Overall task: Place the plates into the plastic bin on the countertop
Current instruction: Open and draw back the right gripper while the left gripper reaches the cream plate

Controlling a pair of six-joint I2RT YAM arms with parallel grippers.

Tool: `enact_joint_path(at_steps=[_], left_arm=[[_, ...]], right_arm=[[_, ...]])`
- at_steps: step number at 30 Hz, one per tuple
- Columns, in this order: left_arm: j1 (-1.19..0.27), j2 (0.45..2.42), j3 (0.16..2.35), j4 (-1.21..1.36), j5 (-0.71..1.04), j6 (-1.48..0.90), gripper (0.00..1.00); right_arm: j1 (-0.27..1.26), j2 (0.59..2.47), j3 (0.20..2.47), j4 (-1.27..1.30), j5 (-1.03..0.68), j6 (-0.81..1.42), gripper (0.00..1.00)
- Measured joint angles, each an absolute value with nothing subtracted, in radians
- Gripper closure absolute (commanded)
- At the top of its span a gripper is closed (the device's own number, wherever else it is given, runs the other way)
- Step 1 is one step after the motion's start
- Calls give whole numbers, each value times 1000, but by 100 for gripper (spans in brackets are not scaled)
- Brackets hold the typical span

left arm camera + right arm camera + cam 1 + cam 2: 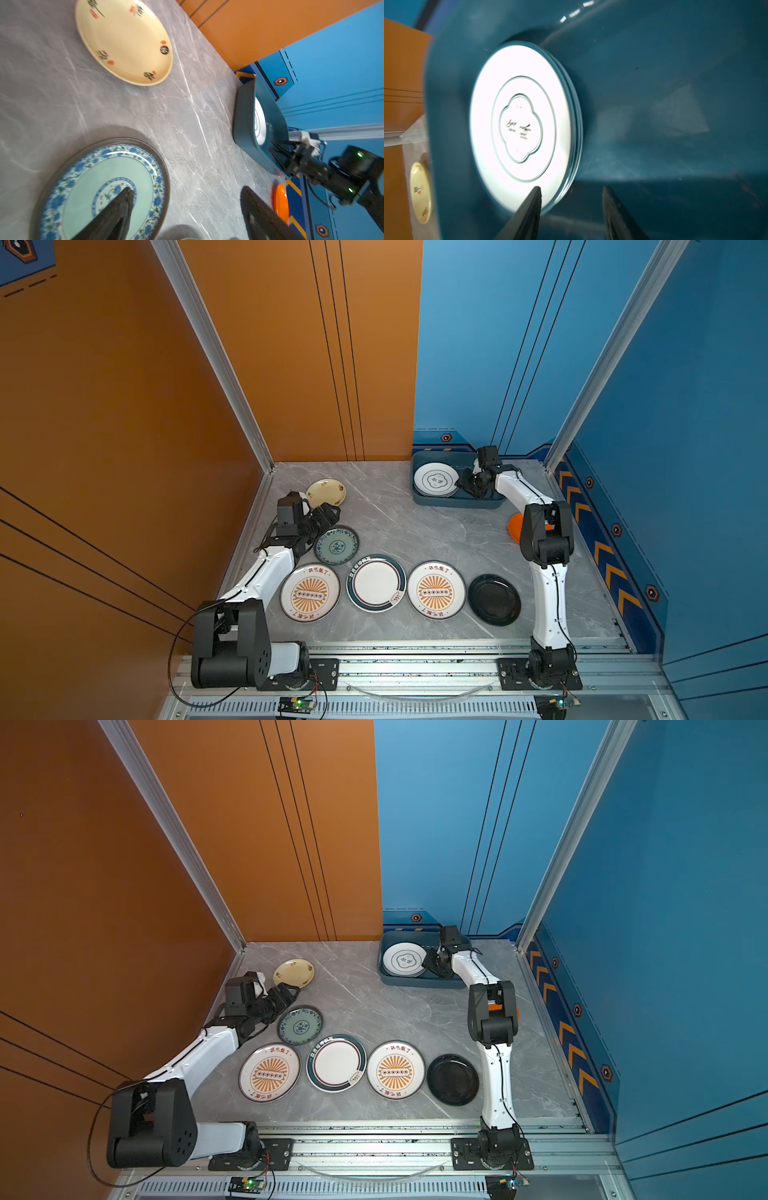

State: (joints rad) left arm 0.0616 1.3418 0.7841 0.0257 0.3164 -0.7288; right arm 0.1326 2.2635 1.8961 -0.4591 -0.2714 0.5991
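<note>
four front plates [376, 583] and three others wait on the worktop [436, 531]; a stack [435, 480] lies in the bin [453, 503] just ahead of the open, empty right end effector [572, 189]; left end effector [187, 188] open too.

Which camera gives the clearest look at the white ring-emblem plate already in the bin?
The right wrist view: the white plate looms large, showing its emblem and further rims stacked beneath it. Both top views show it small inside the plastic bin; the left wrist view catches only a thin edge-on sliver.
</note>
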Motion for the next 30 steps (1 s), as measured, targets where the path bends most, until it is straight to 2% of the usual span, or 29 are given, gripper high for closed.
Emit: enact_joint_path(at_steps=[6, 11, 21, 26, 30], left_arm=[[181, 1443, 786, 65, 314, -744, 20], [226, 1560, 788, 115, 312, -769, 21], [191, 1806, 958, 158, 290, -801, 22], [191, 1873, 1015, 165, 271, -810, 23], [191, 1922, 1065, 171, 254, -819, 27]], right_arm=[[134, 1955, 1600, -304, -256, 599, 49], [117, 1777, 1389, -190, -259, 602, 48], [47, 1634, 1100, -105, -269, 610, 48], [25, 1571, 1037, -75, -287, 610, 48], [9, 1554, 1006, -46, -295, 610, 48]])
